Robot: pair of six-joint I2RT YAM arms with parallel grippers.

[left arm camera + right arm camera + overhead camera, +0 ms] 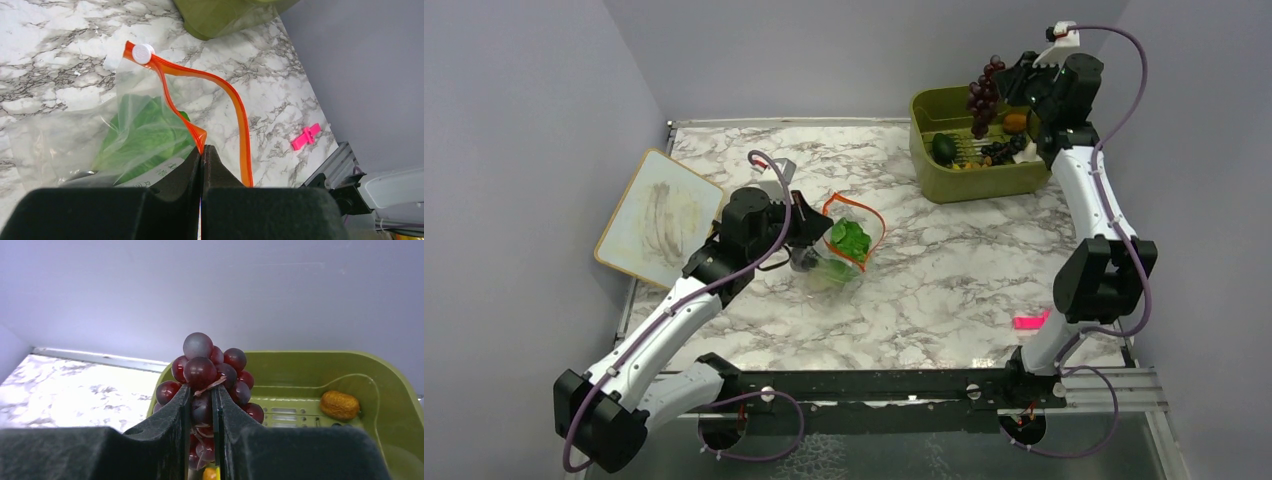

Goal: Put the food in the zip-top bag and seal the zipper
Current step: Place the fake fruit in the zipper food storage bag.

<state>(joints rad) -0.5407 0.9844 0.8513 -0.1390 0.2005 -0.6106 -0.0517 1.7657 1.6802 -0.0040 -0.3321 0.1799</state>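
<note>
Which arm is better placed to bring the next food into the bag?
The right. Its right gripper is shut on the grapes, held above the green bin. The left gripper is pinching the zipper of the zip-top bag, which holds the mouth open, so it is not free.

Plain lavender-grey walls [824, 50] enclose a white, grey-veined marble tabletop [944, 290] under even light.

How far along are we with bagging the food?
Done: the lettuce is inside the zip-top bag. In hand: the left gripper pinches the bag's mouth at the zipper, and the right gripper holds the grapes above the green bin. To do: bag the grapes, the dark green piece, orange piece and others in the bin, then seal the open zipper.
</note>
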